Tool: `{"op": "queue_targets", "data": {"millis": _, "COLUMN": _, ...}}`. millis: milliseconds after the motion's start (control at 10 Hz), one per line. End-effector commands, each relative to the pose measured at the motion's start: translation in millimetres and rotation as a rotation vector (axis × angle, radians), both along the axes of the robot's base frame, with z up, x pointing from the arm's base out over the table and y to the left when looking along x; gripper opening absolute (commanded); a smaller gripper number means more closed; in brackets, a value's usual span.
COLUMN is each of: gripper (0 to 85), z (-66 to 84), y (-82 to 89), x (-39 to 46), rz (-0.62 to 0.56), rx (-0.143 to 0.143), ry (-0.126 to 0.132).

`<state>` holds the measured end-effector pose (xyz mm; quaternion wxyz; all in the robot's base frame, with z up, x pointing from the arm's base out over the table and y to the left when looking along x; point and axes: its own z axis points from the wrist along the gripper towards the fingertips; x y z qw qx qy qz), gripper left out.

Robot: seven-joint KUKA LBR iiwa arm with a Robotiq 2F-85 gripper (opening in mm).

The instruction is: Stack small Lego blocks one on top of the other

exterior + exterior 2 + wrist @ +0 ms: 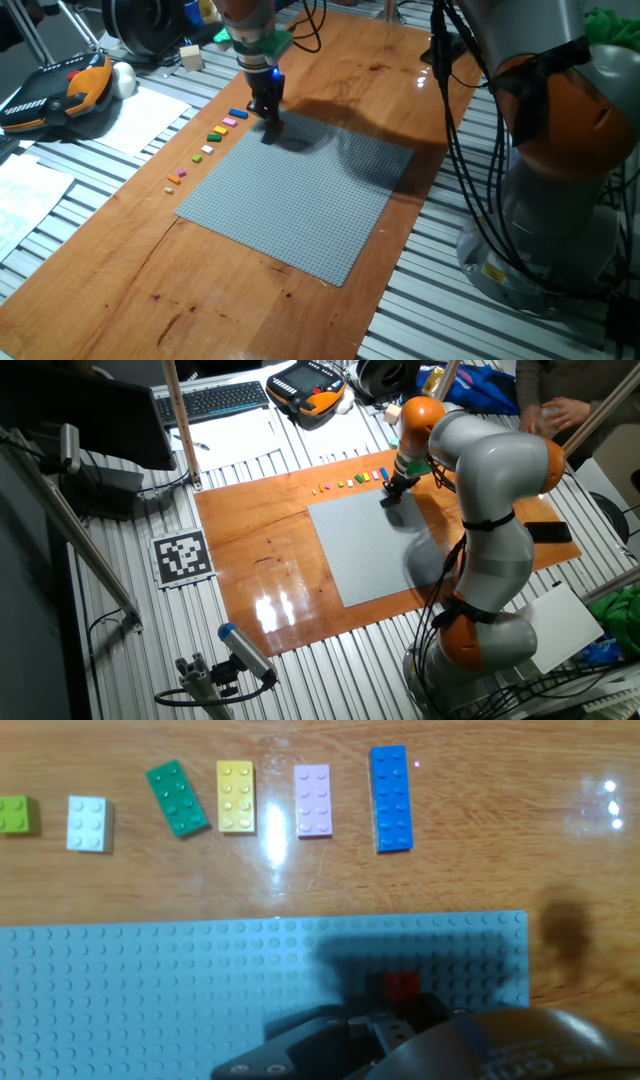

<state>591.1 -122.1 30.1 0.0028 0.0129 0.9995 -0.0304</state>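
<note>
My gripper [272, 126] stands upright at the far corner of the grey baseplate [300, 200], its tips down on the plate. A small red block [402, 984] shows between its fingertips in the hand view, half hidden by the gripper [392, 1008]. The jaws look closed on it. On the wood beside the plate lies a row of small blocks: blue [391, 798], pink [313, 800], yellow [236, 796], green [177, 784], white [87, 823] and light green [12, 815]. The row [215, 135] ends with a pale beige block [172, 180]. The gripper also shows in the other fixed view [392, 493].
A pale beige cube [191, 57] and an orange-black pendant [55, 90] lie beyond the far left of the wooden board [230, 290]. White paper sheets [140, 115] lie to the left. The arm's base [560, 200] and hanging cables [465, 120] stand on the right.
</note>
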Motion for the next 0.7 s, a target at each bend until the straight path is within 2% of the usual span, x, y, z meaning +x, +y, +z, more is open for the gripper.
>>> {"op": "queue_targets", "data": {"millis": 0, "gripper": 0.0, "z": -3.4, "y": 2.2, "x": -2.5, "rz": -0.003, "rx": 0.003, "ry": 0.001}}
{"op": "queue_targets", "data": {"millis": 600, "gripper": 0.0, "z": -4.7, "y": 3.2, "x": 3.2, "rz": 0.0, "rx": 0.009, "ry": 0.001}}
